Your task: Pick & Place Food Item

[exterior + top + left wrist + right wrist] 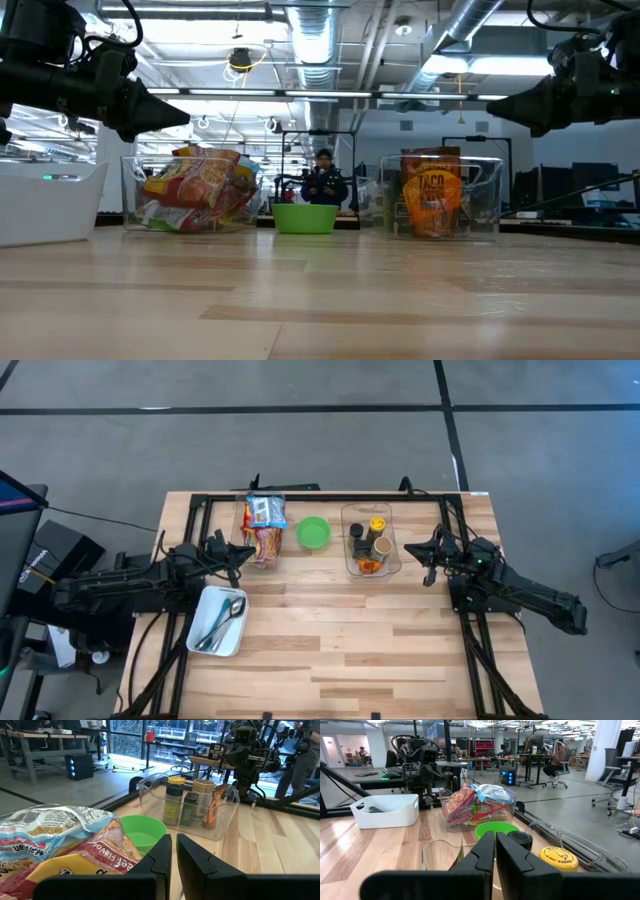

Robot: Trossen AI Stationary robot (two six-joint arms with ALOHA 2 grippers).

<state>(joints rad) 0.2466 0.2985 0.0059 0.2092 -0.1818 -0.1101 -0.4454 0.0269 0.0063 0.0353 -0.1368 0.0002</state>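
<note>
A clear bin of snack bags (264,528) stands at the table's far side, left of a green bowl (314,533). Right of the bowl a clear bin (371,542) holds spice jars and a taco packet (432,205). My left gripper (246,553) hovers shut and empty beside the snack bin's left side, above the table; the bags (60,845) and bowl (142,832) show in its wrist view. My right gripper (420,550) hovers shut and empty just right of the jar bin, with the jars (559,858) close below it.
A white tray (220,622) with spoons lies at the near left, close to my left arm. Bare wood (380,650) stretches across the table's near half. A person (323,178) stands in the room beyond the bowl.
</note>
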